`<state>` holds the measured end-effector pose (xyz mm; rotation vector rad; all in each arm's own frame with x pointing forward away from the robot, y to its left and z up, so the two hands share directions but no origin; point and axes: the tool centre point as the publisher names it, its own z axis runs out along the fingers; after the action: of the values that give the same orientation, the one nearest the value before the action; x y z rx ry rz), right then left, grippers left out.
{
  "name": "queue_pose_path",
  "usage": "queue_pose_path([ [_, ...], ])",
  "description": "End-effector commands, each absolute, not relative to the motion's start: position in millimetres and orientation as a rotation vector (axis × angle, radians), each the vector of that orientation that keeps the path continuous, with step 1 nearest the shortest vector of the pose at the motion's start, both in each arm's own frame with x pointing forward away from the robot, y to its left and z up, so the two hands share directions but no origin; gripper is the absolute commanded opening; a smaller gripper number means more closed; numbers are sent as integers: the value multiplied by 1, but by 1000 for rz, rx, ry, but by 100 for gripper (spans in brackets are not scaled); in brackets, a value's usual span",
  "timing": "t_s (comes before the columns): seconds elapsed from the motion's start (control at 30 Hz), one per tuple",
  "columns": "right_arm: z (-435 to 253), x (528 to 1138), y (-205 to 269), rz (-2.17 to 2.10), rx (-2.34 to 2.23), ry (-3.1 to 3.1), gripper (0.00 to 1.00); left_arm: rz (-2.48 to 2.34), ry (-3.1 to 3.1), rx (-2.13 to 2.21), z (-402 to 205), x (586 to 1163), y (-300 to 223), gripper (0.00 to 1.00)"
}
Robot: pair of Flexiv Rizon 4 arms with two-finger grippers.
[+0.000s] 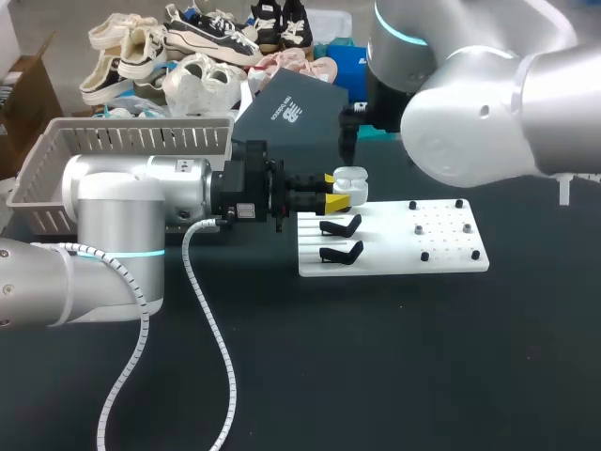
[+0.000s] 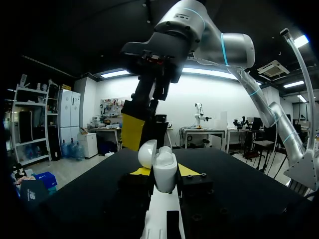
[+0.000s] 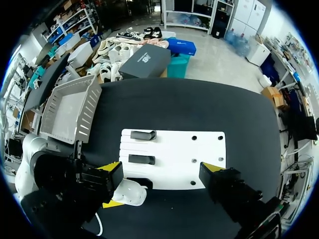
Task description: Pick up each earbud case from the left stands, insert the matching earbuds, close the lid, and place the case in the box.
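Well, the left end effector (image 1: pixel 332 190) has its two yellow-tipped fingers (image 2: pixel 140 172) closed on the white case (image 2: pixel 164 167), one tip against each side, so it is gripping it. Seen from the left wrist, the case stands upright between those tips, and its lid (image 2: pixel 147 152) looks tipped back and open. From overhead, the case is at the stand end of the white board (image 1: pixel 441 244), just beside the two black stands (image 1: pixel 340 225). I cannot tell whether it rests on the board or hangs just above it.

The right end effector (image 2: pixel 144 132) hangs just above and behind the case, with its fingers pointing down. Its own wrist view shows its yellow tips standing wide apart with only the board under the gap, so it is open and grips nothing. The case lies beside one of its fingers, not between them.

Further out, the left arm (image 1: pixel 113 207) lies low over the black desk (image 1: pixel 376 376), coming in from the left. The right arm (image 1: pixel 488 103) comes in high from the right and stands over the board's far edge. Small dark pegs (image 1: pixel 424 256) dot the board's other end, well apart from the stands. The grey slatted box (image 1: pixel 141 139) sits behind the left arm at the desk's far left, well apart from the case.
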<state>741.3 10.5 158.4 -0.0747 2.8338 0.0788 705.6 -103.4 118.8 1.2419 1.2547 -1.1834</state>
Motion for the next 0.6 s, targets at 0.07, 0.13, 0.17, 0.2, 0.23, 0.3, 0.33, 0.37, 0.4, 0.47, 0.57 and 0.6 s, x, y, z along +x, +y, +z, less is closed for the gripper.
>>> queue_pose_path([
  [0.07, 166, 725, 5, 92, -80, 2836, 99, -1185, 1253, 1243, 118, 706, -104, 0],
  [0.13, 166, 722, 5, 90, -90, 2847, 99, -1185, 1253, 1243, 118, 706, -104, 0],
  [0.17, 166, 721, 5, 92, -95, 2853, 99, -1185, 1253, 1243, 118, 706, -104, 0],
  [0.2, 166, 720, 4, 91, -99, 2860, 100, -1185, 1253, 1243, 118, 706, -104, 0],
  [0.23, 166, 720, 4, 87, -100, 2858, 100, -1185, 1253, 1243, 118, 706, -104, 0],
  [0.3, 167, 720, 3, 93, -84, 2845, 100, -1185, 1253, 1243, 118, 706, -104, 0],
  [0.33, 168, 720, 2, 99, -73, 2831, 100, -1185, 1253, 1243, 118, 706, -104, 0],
  [0.37, 170, 720, 1, 108, -63, 2818, 100, -1185, 1253, 1243, 118, 706, -104, 0],
  [0.4, 172, 720, 0, 116, -59, 2810, 100, -1185, 1253, 1243, 118, 706, -104, 0],
  [0.47, 176, 719, -2, 121, -55, 2781, 100, -1185, 1253, 1243, 118, 706, -104, 0],
  [0.57, 181, 714, -6, 162, -98, 2750, 100, -1174, 1257, 1233, 121, 707, -99, 0],
  [0.6, 182, 712, -8, 172, -115, 2739, 100, -1164, 1261, 1222, 124, 708, -94, 0],
])
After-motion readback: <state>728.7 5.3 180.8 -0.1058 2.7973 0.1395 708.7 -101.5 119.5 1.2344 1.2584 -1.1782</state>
